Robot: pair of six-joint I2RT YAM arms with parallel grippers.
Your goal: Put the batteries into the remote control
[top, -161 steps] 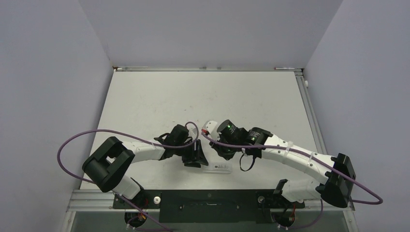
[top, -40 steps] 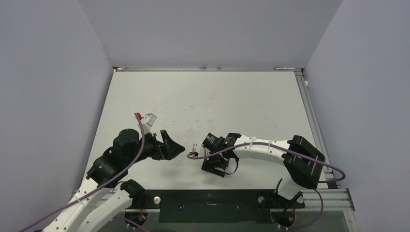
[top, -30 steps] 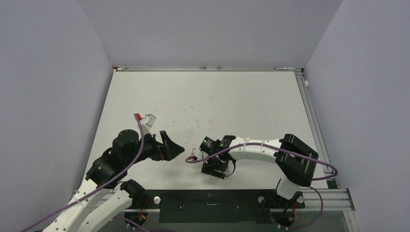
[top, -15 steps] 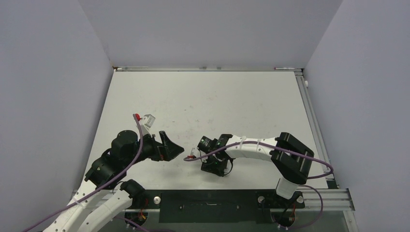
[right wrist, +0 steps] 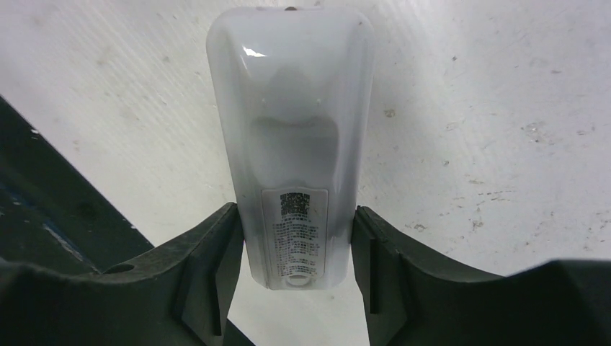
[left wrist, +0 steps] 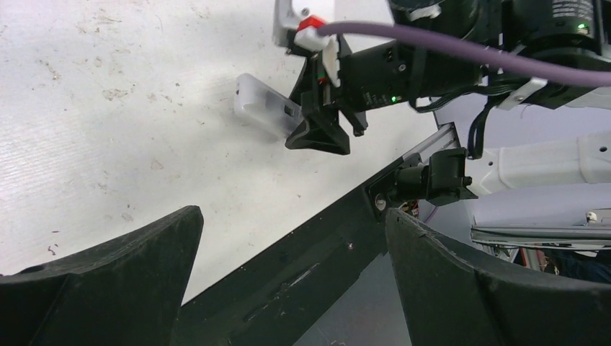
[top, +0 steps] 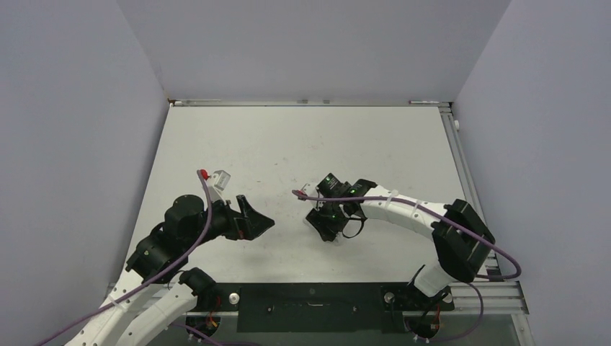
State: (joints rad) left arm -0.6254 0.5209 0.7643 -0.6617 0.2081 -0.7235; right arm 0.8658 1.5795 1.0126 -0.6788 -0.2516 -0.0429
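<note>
The white remote control (right wrist: 292, 144) shows its back, with a printed label and a closed cover. My right gripper (right wrist: 295, 268) is shut on it, one finger on each long side near the label end. In the left wrist view the remote (left wrist: 261, 108) sticks out of the right gripper's fingers (left wrist: 320, 133), low over the table. In the top view the right gripper (top: 324, 225) hides it. My left gripper (top: 261, 223) is open and empty, to the left of the remote with a gap between; its fingers (left wrist: 108, 281) frame the left wrist view. The batteries are out of view.
The white table (top: 302, 144) is bounded by grey walls at the back and both sides. The black base rail (top: 310, 297) runs along the near edge, close to both grippers. Purple cables (top: 209, 202) loop over both wrists.
My right gripper has carried the remote away from the near edge, up and slightly right, and its wrist has turned. The left arm has risen and drawn back to the left. Earlier both grippers met over the remote.
</note>
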